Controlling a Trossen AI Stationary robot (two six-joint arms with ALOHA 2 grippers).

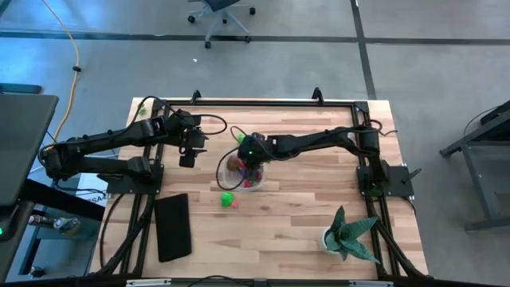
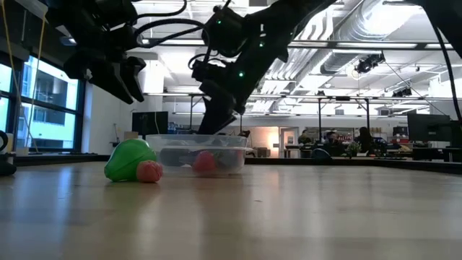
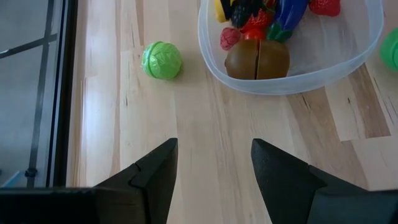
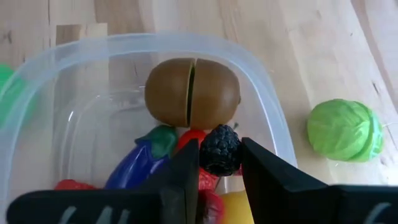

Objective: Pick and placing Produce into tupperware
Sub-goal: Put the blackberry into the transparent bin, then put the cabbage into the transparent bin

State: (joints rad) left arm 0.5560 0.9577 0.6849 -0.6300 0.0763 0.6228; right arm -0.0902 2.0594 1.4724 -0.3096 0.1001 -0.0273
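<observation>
Produce: small moulded toy pieces, which we are judging light, rigid and slick, best pinched across the widest part. Going left to right on the bench (image 1: 303, 231): the left claw (image 3: 213, 163) is hanging with fingers moderately parted and holding nothing, aimed at bare wood short of the green cabbage (image 3: 161, 60). Next, the tupperware (image 4: 273, 124) is sitting mid-bench, holding a brown kiwi (image 4: 193, 93), a purple aubergine (image 4: 134, 171) and red pieces. The right claw (image 4: 219, 167) is hovering inside the tub, fingers pinching a blackberry (image 4: 220, 149). More produce, a green piece (image 2: 130, 160) and a pink one (image 2: 150, 171), is lying just outside the tub.
</observation>
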